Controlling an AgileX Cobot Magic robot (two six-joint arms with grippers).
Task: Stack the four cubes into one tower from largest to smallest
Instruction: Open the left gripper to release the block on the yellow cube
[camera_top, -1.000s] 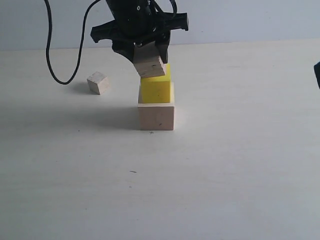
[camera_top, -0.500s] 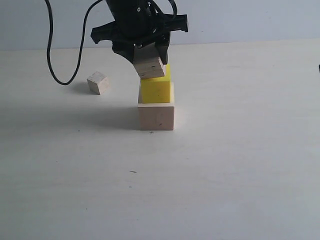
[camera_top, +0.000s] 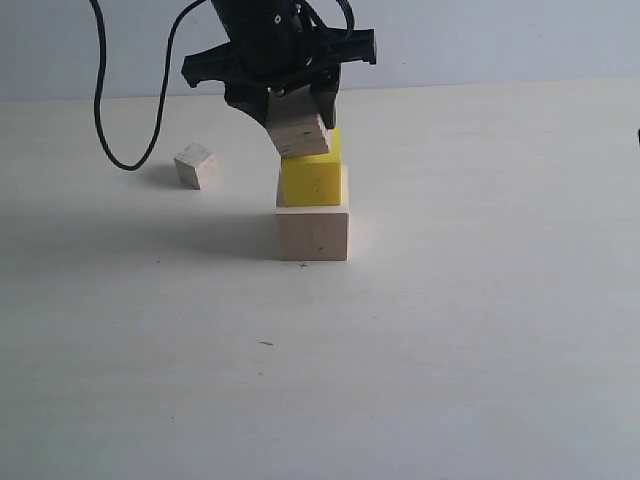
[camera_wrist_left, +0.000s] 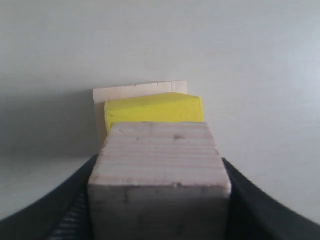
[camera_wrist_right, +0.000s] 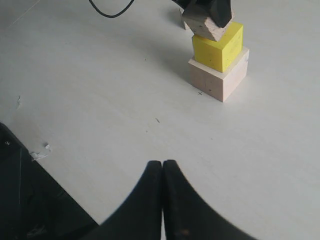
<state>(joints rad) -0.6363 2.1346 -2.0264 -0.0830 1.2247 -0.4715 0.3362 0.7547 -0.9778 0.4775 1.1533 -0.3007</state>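
The large pale wooden cube (camera_top: 313, 232) sits on the table with the bright yellow cube (camera_top: 312, 180) stacked on it. My left gripper (camera_top: 296, 118) is shut on the grained light-wood cube (camera_top: 301, 135), which hangs tilted just above the yellow cube's top, at its front left. In the left wrist view the grained cube (camera_wrist_left: 159, 170) fills the space between the black fingers (camera_wrist_left: 60, 210), with the yellow cube (camera_wrist_left: 155, 109) and large cube (camera_wrist_left: 135, 91) beyond it. The tiny pale cube (camera_top: 197, 165) lies alone to the left. My right gripper (camera_wrist_right: 163, 164) is shut and empty, far from the stack (camera_wrist_right: 218, 60).
A black cable (camera_top: 110, 120) hangs in a loop to the left of the tiny cube. The pale tabletop (camera_top: 450, 350) stretches in front and to the right of the stack. A small dark mark (camera_top: 266, 343) lies on the table's front area.
The left gripper with the grained cube has stayed still over the yellow cube since a second ago; since half a second ago nothing has moved.
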